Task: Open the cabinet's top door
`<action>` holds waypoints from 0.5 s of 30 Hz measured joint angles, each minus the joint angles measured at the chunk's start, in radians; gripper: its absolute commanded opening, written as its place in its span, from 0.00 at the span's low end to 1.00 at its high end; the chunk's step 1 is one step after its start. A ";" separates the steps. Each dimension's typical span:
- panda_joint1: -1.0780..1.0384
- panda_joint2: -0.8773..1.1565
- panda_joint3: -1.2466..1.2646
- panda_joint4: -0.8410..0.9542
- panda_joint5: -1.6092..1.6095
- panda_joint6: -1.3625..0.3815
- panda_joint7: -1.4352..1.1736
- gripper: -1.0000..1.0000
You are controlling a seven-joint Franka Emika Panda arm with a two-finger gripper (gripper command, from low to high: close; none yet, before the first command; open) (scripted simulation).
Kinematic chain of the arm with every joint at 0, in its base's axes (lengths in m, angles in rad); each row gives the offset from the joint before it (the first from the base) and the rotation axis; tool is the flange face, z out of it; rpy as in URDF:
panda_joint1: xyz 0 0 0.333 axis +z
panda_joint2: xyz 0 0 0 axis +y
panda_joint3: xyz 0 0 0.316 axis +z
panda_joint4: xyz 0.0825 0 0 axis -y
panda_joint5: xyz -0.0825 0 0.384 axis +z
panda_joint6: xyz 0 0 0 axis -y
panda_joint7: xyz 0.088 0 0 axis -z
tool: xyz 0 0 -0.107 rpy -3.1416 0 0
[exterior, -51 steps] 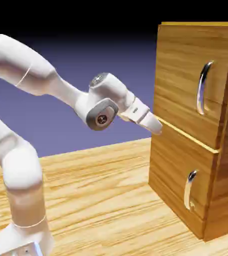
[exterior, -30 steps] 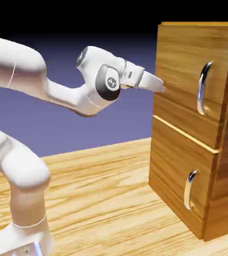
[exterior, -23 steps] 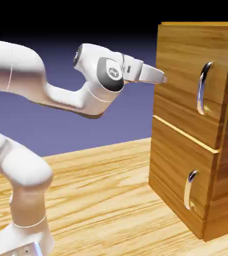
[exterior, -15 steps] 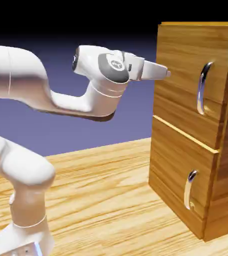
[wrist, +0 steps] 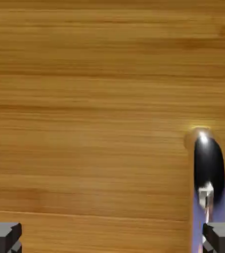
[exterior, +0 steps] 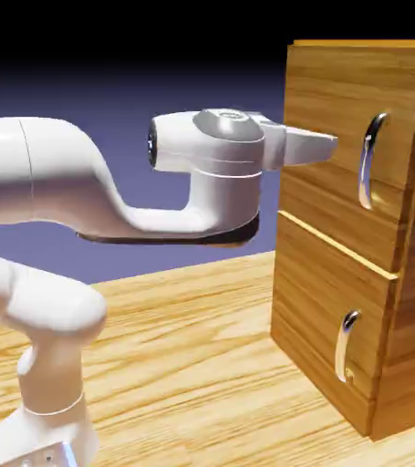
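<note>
Handle (wrist: 209,170) — right of claw's path

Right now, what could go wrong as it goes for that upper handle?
The end effector is open, but the upper handle sits toward one fingertip rather than midway between the two. Going straight in, that fingertip could bump the handle, or the grip could miss it. The fingertips also point at the top door, so pushing too far might press them into the wood.
</note>
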 measured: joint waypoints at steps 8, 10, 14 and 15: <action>0.106 -0.056 -0.134 0.070 -0.340 0.006 0.240 0.50; 0.144 -0.046 -0.154 0.094 -0.344 -0.003 0.240 0.50; 0.284 -0.009 -0.227 0.185 -0.359 -0.037 0.242 0.00; 0.284 -0.009 -0.227 0.185 -0.359 -0.037 0.242 0.00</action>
